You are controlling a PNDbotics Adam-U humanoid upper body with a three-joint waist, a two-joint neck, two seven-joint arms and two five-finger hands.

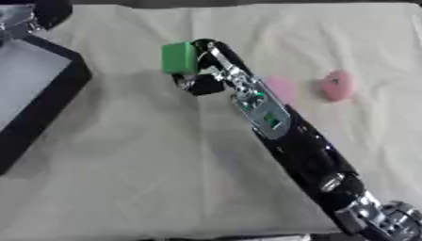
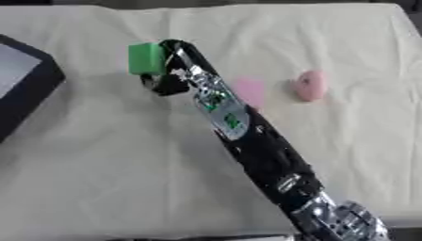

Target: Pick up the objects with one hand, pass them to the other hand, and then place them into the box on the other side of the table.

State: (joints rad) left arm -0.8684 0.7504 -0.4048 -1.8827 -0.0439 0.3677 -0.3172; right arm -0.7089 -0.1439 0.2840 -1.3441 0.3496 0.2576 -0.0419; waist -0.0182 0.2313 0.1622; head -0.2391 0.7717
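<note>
My right hand (image 1: 206, 68) reaches in from the lower right across the cloth and is shut on a green block (image 1: 179, 58), held up at the hand's left side above the table's middle. A pink block lies on the cloth just right of my forearm, partly hidden by it. Farther right rests a pink rounded object (image 1: 337, 85). The black box (image 1: 45, 101) with a grey inside sits at the left edge. My left hand (image 1: 20, 21) shows at the top left corner, mostly cut off.
A cream cloth (image 1: 148, 164) covers the whole table. My right forearm (image 1: 305, 150) crosses the cloth diagonally from the lower right corner.
</note>
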